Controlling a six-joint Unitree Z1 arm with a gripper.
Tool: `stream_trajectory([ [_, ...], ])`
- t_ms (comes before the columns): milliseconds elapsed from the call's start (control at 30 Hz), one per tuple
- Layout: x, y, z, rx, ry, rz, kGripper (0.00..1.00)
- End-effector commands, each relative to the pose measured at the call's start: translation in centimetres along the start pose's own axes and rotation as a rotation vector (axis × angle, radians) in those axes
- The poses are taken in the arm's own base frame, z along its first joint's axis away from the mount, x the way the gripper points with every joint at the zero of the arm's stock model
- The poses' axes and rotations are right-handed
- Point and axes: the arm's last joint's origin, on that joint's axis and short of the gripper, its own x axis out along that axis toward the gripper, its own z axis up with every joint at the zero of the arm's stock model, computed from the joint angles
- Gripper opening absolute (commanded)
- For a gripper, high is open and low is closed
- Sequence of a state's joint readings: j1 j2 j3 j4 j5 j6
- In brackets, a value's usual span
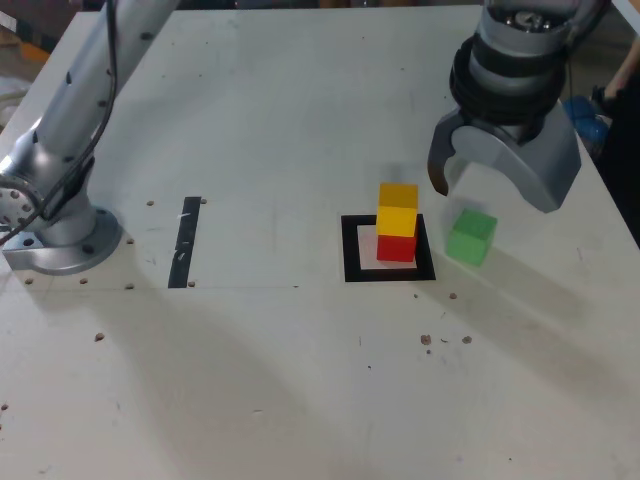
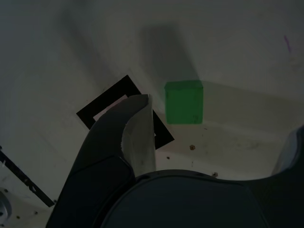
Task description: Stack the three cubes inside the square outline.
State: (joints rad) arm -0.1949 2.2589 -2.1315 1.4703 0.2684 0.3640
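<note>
A: Two of three stacked: yellow cube (image 1: pixel 397 208) on red cube (image 1: pixel 396 247), both inside square outline (image 1: pixel 350 250). Green cube (image 1: pixel 470 236) loose on desk (image 1: pixel 280 120), just beside the outline on the exterior view's right, flat on one face.

B: Handling estimate for green?

A: Judged rigid, light, plain smooth faces, edges crisp. Probably no give under squeeze, so possibly slippery if pinched off-centre. Best taken across two opposite side faces, mid-height, leaving the bottom face free for seating on yellow.

B: Claw status?

A: Claw (image 1: pixel 490 185) spread wide, holding nothing, touching nothing. Hovers above the desk, over and slightly behind green. Wrist view: green cube (image 2: pixel 184 101) seen beyond one finger (image 2: pixel 135 130), in the gap, not yet between the tips. Second finger only at frame edge.

B: Risk?

A: Stack close by; near finger could clip yellow on descent. Narrow top face, so centring needed at release.
</note>
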Motion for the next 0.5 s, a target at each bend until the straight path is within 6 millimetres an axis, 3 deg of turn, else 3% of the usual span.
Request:
stream_trajectory([
  [0,1.1,0.1,0.4,0.012,0.020,-0.007,0.99],
  [467,5.1,0.4,1.0,0.026,0.089,-0.120,0.99],
])
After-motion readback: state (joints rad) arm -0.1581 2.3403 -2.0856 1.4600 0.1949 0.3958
